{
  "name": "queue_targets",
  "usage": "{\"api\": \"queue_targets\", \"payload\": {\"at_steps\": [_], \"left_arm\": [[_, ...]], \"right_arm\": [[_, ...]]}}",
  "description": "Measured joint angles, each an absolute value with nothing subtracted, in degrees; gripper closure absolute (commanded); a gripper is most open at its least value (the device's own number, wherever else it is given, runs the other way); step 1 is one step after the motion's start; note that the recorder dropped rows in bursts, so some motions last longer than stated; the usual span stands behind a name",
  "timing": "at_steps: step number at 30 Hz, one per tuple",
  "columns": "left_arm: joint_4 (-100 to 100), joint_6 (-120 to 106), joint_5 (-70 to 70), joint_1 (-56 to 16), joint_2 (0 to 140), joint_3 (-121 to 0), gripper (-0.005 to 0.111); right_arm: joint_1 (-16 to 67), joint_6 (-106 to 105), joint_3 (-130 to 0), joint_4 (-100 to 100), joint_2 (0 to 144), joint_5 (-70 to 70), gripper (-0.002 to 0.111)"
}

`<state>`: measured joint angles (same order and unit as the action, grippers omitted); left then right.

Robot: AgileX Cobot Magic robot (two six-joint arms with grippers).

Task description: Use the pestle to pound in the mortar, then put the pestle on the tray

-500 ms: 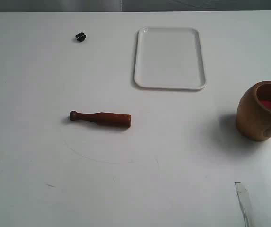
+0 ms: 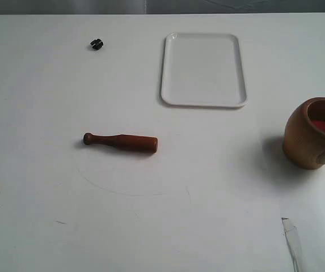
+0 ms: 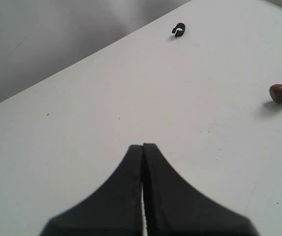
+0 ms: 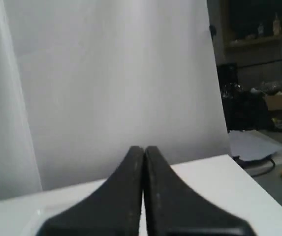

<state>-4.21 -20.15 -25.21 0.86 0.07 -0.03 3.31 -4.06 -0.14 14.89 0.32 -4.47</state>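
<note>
Reddish-brown and wooden, the pestle [image 2: 121,142] lies flat on the white desk [image 2: 207,187], left of the middle, with its knob pointing left. It has not moved since the earlier picture, and neither has anything else. The tray [image 2: 163,68] lies well apart, farther back. The mortar [image 2: 315,134] stands at the right edge. The left claw [image 3: 143,146] and the right claw [image 4: 144,147] are both closed tight, tips touching.
</note>
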Motion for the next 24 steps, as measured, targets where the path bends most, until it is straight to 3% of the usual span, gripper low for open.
{"api": "queue_targets", "payload": {"at_steps": [4, 8, 13, 18, 24], "left_arm": [[-4.21, -20.15, -25.21, 0.86, 0.07, -0.03, 0.107], [-4.21, -20.15, -25.21, 0.86, 0.07, -0.03, 0.107], [-4.21, -20.15, -25.21, 0.86, 0.07, -0.03, 0.107], [-4.21, -20.15, -25.21, 0.86, 0.07, -0.03, 0.107], [-4.21, -20.15, -25.21, 0.86, 0.07, -0.03, 0.107]], "right_arm": [[3.31, -1.79, -0.14, 17.99, 0.32, -12.93, 0.108], [3.31, 13.52, -0.14, 19.91, 0.32, -17.96, 0.108], [3.31, 31.37, -0.14, -4.37, 0.23, -29.36, 0.108], [3.31, 28.94, -1.97, -21.81, 0.93, -53.35, 0.108], [3.31, 25.07, -14.37, -20.08, 9.12, -42.42, 0.108]]}}
